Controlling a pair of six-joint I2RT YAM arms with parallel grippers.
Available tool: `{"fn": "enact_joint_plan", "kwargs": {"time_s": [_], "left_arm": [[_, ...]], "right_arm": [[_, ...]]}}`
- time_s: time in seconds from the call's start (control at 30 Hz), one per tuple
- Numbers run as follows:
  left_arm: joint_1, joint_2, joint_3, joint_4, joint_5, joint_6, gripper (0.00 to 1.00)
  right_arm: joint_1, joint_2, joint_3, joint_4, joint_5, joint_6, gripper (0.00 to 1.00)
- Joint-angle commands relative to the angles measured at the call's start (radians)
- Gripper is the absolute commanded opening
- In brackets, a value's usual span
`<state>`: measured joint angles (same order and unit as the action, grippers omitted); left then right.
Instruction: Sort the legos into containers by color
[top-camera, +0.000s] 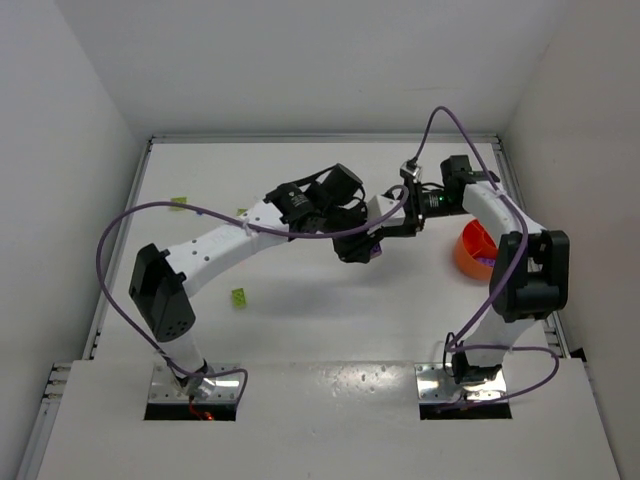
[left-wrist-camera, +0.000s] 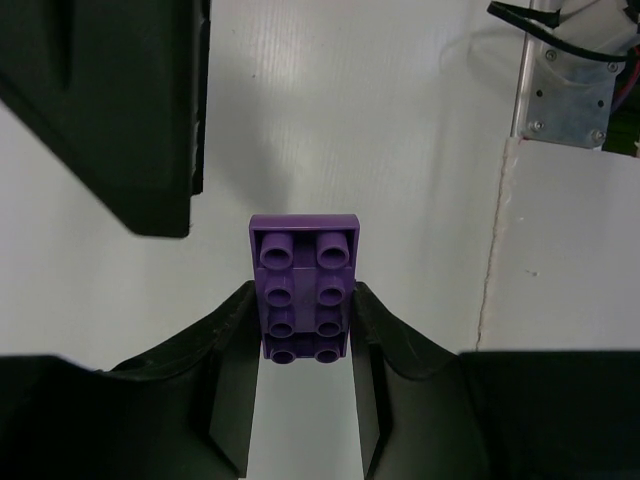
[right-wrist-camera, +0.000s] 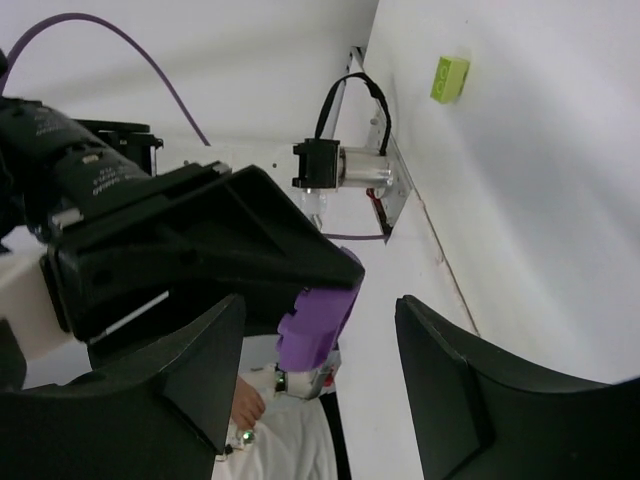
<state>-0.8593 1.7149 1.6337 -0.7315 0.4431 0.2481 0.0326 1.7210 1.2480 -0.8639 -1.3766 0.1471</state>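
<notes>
1. Two grippers are close together above the middle of the table (top-camera: 300, 330).
2. You have the left gripper (left-wrist-camera: 305, 305) clamped on the purple lego (left-wrist-camera: 304, 265), by its long sides.
3. Your right gripper (right-wrist-camera: 320, 312) stands open, one finger on each side of that lego, not touching it.
4. The tub (top-camera: 468, 255) sits near the table's right edge.

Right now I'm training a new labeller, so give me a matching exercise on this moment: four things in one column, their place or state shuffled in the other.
1 purple brick
2 tub
3 lime brick
4 right jaws

A open, gripping nothing
B loose on the table, left side
C clamped in the left jaws
D standing on the table, right side

Pairs: 1-C, 2-D, 3-B, 4-A
</notes>
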Motion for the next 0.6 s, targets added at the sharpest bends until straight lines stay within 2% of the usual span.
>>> {"fn": "enact_joint_plan", "kwargs": {"time_s": [0.0,0.37,0.57], "left_arm": [[-0.032,0.000,0.043,-0.002,-0.107,-0.013,0.00],[-0.041,0.032,0.075,-0.043,-0.185,0.005,0.00],[-0.041,0.041,0.075,-0.043,-0.196,0.014,0.00]], "right_arm": [[0.026,-0.046,-0.005,0.065,-0.036,0.055,0.62],[0.062,-0.127,-0.125,0.146,-0.015,0.114,0.60],[0.081,-0.139,-0.156,0.184,0.005,0.138,0.56]]}}
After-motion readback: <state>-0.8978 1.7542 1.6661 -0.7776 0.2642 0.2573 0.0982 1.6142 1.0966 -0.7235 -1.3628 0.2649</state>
